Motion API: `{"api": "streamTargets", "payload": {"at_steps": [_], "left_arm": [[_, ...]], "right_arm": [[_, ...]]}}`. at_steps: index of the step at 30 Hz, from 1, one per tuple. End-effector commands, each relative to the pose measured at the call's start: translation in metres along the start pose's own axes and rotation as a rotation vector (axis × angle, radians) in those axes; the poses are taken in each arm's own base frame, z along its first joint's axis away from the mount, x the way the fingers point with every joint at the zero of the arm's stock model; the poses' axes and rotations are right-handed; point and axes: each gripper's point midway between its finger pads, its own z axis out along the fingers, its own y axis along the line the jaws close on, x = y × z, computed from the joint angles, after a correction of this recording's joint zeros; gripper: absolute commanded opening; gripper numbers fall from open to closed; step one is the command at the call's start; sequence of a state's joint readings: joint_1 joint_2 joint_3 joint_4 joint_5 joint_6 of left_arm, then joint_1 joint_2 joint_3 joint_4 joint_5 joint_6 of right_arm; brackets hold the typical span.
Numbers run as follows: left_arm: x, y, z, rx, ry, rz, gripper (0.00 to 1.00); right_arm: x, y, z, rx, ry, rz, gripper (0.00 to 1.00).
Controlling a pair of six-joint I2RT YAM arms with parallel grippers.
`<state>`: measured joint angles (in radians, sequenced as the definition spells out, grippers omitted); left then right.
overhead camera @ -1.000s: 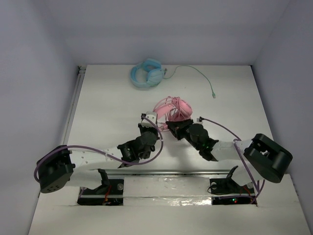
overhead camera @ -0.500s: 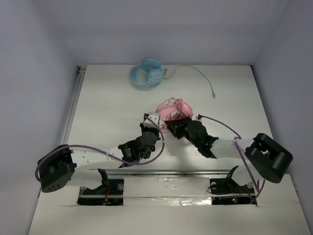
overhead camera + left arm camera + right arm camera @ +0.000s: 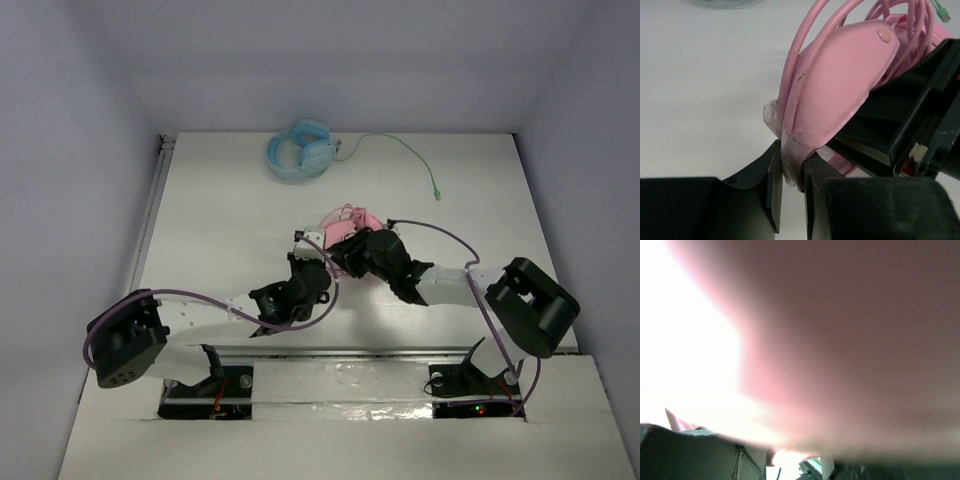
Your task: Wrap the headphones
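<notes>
Two arms meet mid-table in the top view. Left arm reaches from its near-left base diagonally inward, and the left gripper ends just left of the pink headphones. In the left wrist view the left gripper has both fingers clamped on the bottom edge of one ear cup, with only a thin gap between the jaws and a scrap of clear film bunched at the pinch. The pink headphones are held tilted above the white table, ear cup shell facing the camera, with the thin pink cable looped in several turns over the top and behind. Light blue headphones lie at the far edge of the table, well apart from the pink pair, with their green cable trailing to the right. Right gripper presses in against the near right side of the pink headphones; its black body touches the cup in the left wrist view. Its fingers are opening. The right wrist view is a blurred pink mass filling the frame, too close to read. Right arm runs back to its near-right base.
</notes>
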<state>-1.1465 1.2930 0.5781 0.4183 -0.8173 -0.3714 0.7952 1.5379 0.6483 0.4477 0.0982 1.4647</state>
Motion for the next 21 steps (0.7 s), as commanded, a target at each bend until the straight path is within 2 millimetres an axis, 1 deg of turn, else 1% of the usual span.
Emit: {"api": "streamTargets", "payload": {"at_steps": [1, 2, 4, 6, 8, 9, 10, 11, 13, 15, 16, 18, 19, 20, 21], "left_arm": [[-0.005, -0.060, -0.012, 0.259, 0.108, -0.216, 0.00], [-0.005, -0.059, -0.009, 0.254, 0.123, -0.249, 0.00], [0.000, -0.051, 0.000, 0.252, 0.158, -0.287, 0.00], [0.002, -0.049, 0.004, 0.272, 0.187, -0.329, 0.00], [0.008, -0.048, 0.008, 0.284, 0.214, -0.350, 0.00], [0.012, -0.052, 0.008, 0.311, 0.242, -0.367, 0.00], [0.015, -0.049, 0.014, 0.303, 0.252, -0.373, 0.00], [0.017, -0.051, 0.013, 0.314, 0.264, -0.374, 0.00], [0.021, -0.047, 0.020, 0.312, 0.294, -0.401, 0.00], [0.025, -0.049, 0.020, 0.350, 0.327, -0.430, 0.00], [0.029, -0.047, 0.021, 0.348, 0.338, -0.439, 0.00], [0.031, -0.046, 0.023, 0.350, 0.351, -0.449, 0.00], [0.032, -0.043, 0.025, 0.339, 0.352, -0.452, 0.00], [0.034, -0.042, 0.026, 0.337, 0.356, -0.447, 0.00], [0.034, -0.039, 0.028, 0.326, 0.357, -0.450, 0.00]], "right_arm": [[0.008, 0.085, -0.008, -0.277, 0.060, -0.047, 0.43], [0.008, 0.079, -0.006, -0.260, 0.059, -0.060, 0.44], [0.017, 0.070, -0.004, -0.233, 0.105, -0.105, 0.44], [0.020, 0.068, -0.001, -0.233, 0.118, -0.148, 0.44], [0.028, 0.066, 0.005, -0.211, 0.165, -0.191, 0.45], [0.029, 0.084, 0.005, -0.250, 0.169, -0.234, 0.46], [0.033, 0.088, 0.004, -0.253, 0.196, -0.250, 0.46], [0.033, 0.093, 0.005, -0.256, 0.196, -0.267, 0.47], [0.029, 0.111, 0.002, -0.273, 0.174, -0.312, 0.52], [0.024, 0.122, -0.002, -0.283, 0.150, -0.350, 0.55], [0.022, 0.124, -0.003, -0.276, 0.143, -0.354, 0.55], [0.019, 0.122, -0.003, -0.262, 0.124, -0.359, 0.55], [0.013, 0.124, -0.005, -0.259, 0.091, -0.357, 0.54], [0.009, 0.119, -0.006, -0.245, 0.074, -0.357, 0.54], [0.001, 0.118, -0.006, -0.236, 0.045, -0.366, 0.54]]}}
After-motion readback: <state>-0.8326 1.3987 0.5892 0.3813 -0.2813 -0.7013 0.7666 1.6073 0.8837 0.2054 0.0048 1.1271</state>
